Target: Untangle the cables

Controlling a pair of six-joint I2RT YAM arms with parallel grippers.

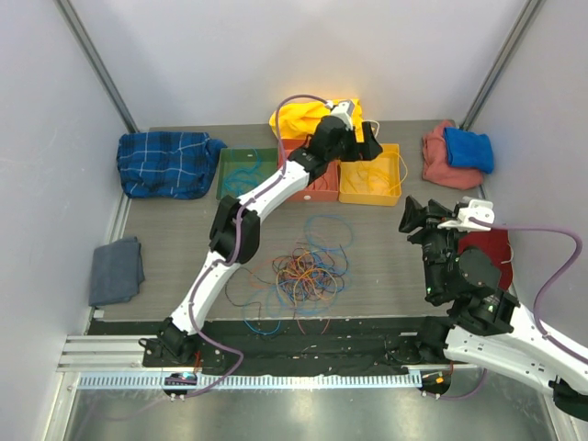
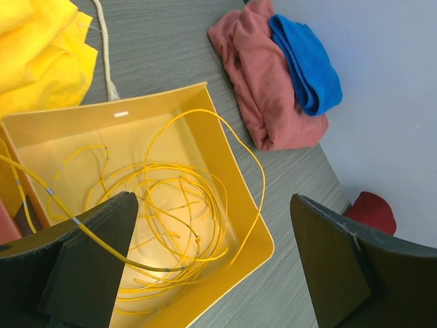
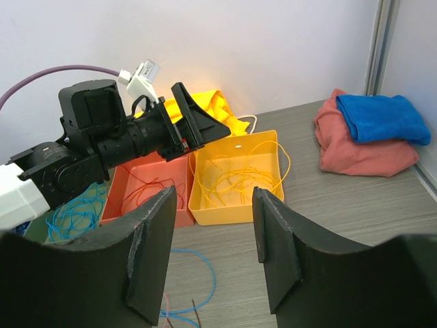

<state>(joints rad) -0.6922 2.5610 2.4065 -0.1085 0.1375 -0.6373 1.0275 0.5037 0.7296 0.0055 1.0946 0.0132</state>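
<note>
A tangle of thin cables (image 1: 308, 271) in orange, blue, red and purple lies on the table in front of the arms. My left gripper (image 1: 360, 140) (image 2: 212, 203) hangs open over the yellow bin (image 1: 370, 175) (image 2: 240, 179). Looped yellow cables (image 2: 171, 205) lie in that bin, and one strand trails across my left finger (image 2: 89, 266). My right gripper (image 1: 415, 217) (image 3: 212, 198) stands open and empty at the right, facing the bins. A blue cable (image 3: 205, 273) lies on the table to its left.
A red bin (image 1: 317, 184) (image 3: 113, 213) holds red wire and a green bin (image 1: 226, 171) holds blue wire. Cloths lie around: yellow (image 1: 303, 118), blue plaid (image 1: 165, 163), grey (image 1: 117, 269), pink with blue (image 1: 455, 156). A dark red thing (image 1: 487, 248) sits by my right arm.
</note>
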